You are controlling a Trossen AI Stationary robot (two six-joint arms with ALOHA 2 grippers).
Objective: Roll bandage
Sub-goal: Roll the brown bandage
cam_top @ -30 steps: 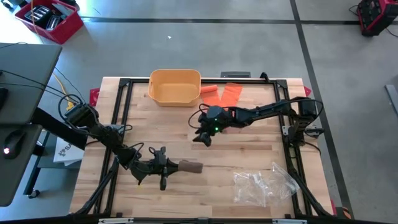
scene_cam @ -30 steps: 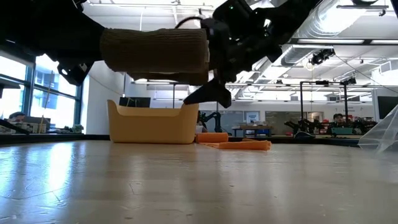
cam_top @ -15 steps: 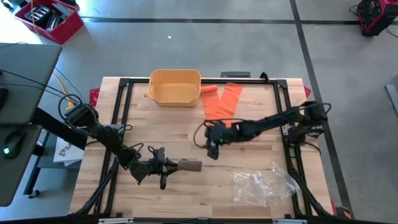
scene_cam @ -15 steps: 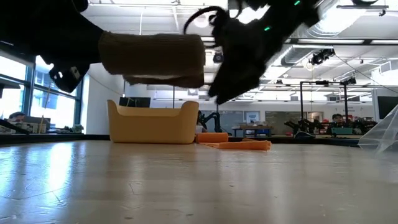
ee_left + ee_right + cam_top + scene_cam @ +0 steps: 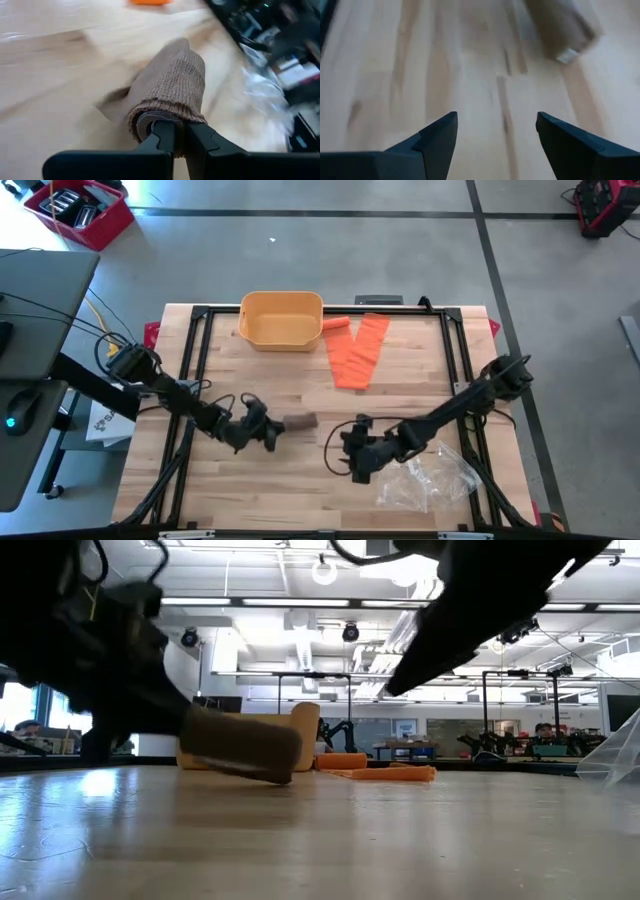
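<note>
High view: a wooden table (image 5: 300,390) carries a yellow bin (image 5: 282,319) at its far edge, with an orange cloth (image 5: 360,350) spread just beside the bin and a crumpled clear plastic bag (image 5: 430,475) near the front right corner. The right arm, which half a second ago reached toward the table's middle, has swung down toward the front; the right gripper (image 5: 352,461) now sits just beside the bag, its fingers (image 5: 437,135) spread wide with nothing between them. The left gripper (image 5: 272,432) has moved a little farther from the front edge and is clamped on one end of the brown rolled bandage (image 5: 298,423). From the low view the bandage roll (image 5: 240,745) has dropped from mid-air and appears to touch the tabletop, tilted, though blur makes contact uncertain. The left wrist view shows the fingers (image 5: 164,137) pinching the roll's end (image 5: 172,95).
</note>
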